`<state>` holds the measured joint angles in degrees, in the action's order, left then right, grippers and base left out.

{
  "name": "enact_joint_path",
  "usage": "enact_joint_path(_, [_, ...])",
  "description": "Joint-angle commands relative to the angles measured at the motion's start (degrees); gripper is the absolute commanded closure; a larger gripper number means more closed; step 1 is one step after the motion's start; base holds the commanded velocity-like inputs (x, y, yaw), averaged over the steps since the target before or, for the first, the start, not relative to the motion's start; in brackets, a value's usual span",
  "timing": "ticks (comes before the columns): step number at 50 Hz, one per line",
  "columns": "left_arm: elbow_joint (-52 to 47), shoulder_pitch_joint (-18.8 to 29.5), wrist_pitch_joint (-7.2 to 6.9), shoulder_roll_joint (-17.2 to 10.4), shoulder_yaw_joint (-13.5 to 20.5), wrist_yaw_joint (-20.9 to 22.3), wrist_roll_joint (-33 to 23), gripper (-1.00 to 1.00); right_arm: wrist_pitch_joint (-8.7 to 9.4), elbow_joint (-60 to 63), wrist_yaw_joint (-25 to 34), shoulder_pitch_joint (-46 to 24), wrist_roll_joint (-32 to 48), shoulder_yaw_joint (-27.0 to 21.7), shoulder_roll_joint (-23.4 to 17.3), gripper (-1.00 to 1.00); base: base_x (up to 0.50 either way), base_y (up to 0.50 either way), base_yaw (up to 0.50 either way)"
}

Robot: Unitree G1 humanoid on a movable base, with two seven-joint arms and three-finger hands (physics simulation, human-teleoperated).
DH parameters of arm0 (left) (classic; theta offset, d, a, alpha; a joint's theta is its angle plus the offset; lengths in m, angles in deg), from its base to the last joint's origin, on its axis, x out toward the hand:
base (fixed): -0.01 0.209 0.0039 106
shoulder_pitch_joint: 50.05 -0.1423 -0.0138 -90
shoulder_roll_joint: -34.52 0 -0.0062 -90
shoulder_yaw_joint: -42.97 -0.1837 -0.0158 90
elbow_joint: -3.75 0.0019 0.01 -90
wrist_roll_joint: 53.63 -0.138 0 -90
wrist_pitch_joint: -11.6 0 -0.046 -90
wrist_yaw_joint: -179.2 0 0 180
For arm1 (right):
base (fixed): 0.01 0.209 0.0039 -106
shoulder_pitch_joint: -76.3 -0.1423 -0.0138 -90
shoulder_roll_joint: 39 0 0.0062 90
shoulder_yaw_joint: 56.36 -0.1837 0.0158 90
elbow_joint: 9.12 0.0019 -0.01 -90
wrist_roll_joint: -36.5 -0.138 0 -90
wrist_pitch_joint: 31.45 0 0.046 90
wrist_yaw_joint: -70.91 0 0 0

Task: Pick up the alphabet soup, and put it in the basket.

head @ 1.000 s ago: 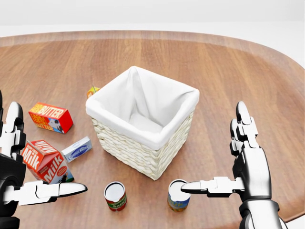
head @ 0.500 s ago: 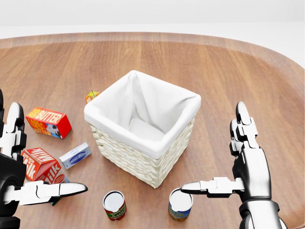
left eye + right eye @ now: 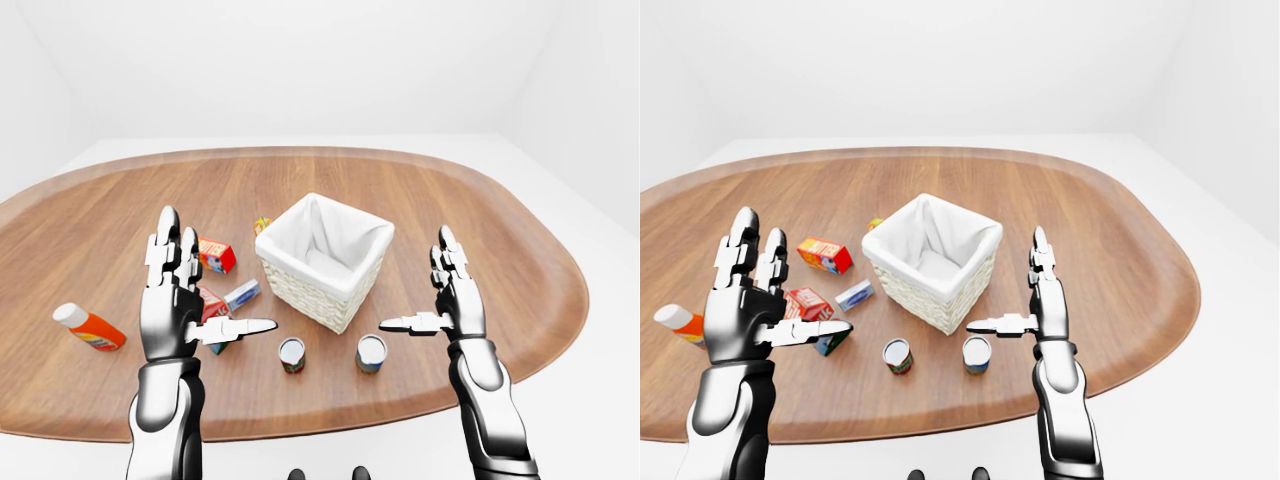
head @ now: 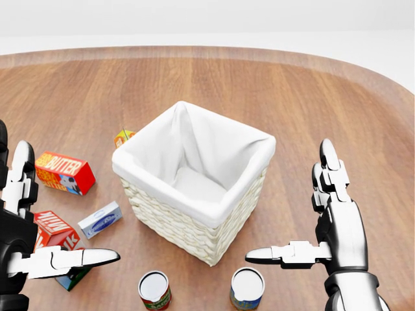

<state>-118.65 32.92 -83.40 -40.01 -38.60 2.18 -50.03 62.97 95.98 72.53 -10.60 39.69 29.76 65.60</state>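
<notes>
Woven wicker basket with matt cloth lining on smooth wood table.

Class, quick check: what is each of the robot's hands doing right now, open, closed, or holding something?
Left hand: open, fingers spread, holding nothing.
Right hand: open, fingers spread, holding nothing.

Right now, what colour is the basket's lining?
White cloth lining inside a pale woven basket; clearest in the head view.
</notes>
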Motion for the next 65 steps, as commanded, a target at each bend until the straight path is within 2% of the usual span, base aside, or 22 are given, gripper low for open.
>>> enact_joint_path(1, [0.4, 0.0, 0.0, 0.0, -0.2, 0.0, -0.1, -1.0, -0.36, -0.6, 0.0, -0.1, 0.2, 0.0, 0.0, -1.0, 0.07, 0.0, 0.0])
enact_joint_path(14, [-0.1, 0.0, 0.0, 0.0, -0.3, -0.2, -0.2, -1.0, -0.93, -1.1, -0.2, 0.0, 0.7, 0.4, 0.0, -1.0, 0.07, 0.0, 0.0])
enact_joint_path(29, [-0.2, -0.2, 0.0, 0.1, -0.2, -0.2, -0.1, -1.0, -0.41, -0.9, -0.3, 0.2, 1.3, 0.6, 0.1, -1.0, 0.01, 0.0, 0.0])
enact_joint_path(41, [0.2, 0.2, 0.0, 0.0, -0.1, -0.2, -0.1, -1.0, -1.23, -3.5, -1.4, -0.7, 2.8, 0.6, -0.1, -1.0, 0.0, 0.0, 0.0])
enact_joint_path(48, [0.4, 0.3, 0.0, -0.1, 0.0, -0.2, -0.1, -1.0, 0.58, -6.4, -2.7, -1.8, 5.5, 0.7, -0.5, -1.0, 0.0, 0.0, 0.0])
enact_joint_path(65, [0.4, 0.0, 0.0, 0.0, -0.1, -0.1, -0.1, -1.0, 0.58, -14.5, -4.4, -3.2, 10.5, 1.1, -1.1, -1.0, 0.0, 0.0, 0.0])
